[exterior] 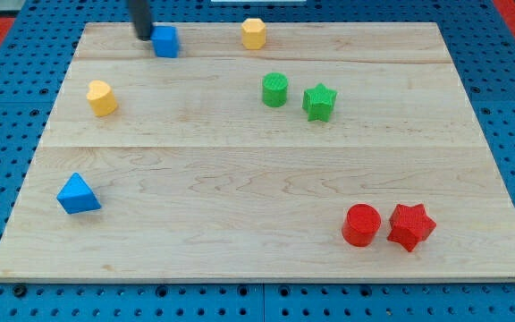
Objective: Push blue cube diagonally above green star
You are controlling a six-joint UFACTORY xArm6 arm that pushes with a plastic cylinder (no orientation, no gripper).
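The bench (240,179), a pale wooden board over a blue pegged base, carries every block, and most of it lies bare between them. Near the view's bottom right a red star (411,226) and a red cylinder (361,224) sit just beside each other. At the view's left, low down, is a blue triangular block (78,194). Right of centre and towards the top, the green star (319,102) stands just beside a green cylinder (275,89), which is on its left. A yellow block (102,97) sits at the left, and a second yellow block (254,33) lies near the top edge.

The blue cube (165,41) is at the view's top, left of centre, well apart from the green star and to its upper left. My tip (141,36) is right at the cube's left side, apparently touching it. There is no pincer on this arm, only the rod, so nothing is held.

I judge the task barely begun: the tip is placed for a rightward push, but the cube has nearly the whole distance to cover. It needs to travel right, passing below the second yellow block, until it sits close to the star's upper corner.
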